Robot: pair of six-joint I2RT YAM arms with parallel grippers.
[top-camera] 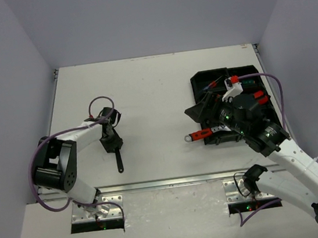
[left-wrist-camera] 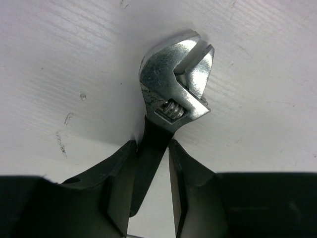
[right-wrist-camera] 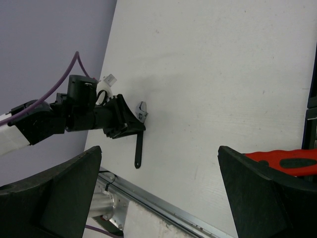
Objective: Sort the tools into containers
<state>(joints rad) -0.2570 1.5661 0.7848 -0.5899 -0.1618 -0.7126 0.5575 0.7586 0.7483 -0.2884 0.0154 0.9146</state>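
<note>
On the white table (top-camera: 144, 97), well apart from the black organiser tray (top-camera: 201, 81) where it belongs, my left claw (left-wrist-camera: 151, 148) straddles the black handle of the adjustable wrench (left-wrist-camera: 176, 84), jaws drawn narrow to lift it. Whether they bite yet I cannot tell. My right claw (right-wrist-camera: 158, 148) hangs wide open and empty by the tray's edge, near the red-handled wrench (top-camera: 199, 135).

A silver adjustable wrench (left-wrist-camera: 173, 84) with a black handle lies flat on the table (top-camera: 144, 97), well left of the black organiser tray (top-camera: 201, 81). A red-handled wrench (top-camera: 200, 135) lies at the tray's near left corner, ring end pointing away from it. Red tool handles (top-camera: 233, 78) show inside its compartments.
</note>
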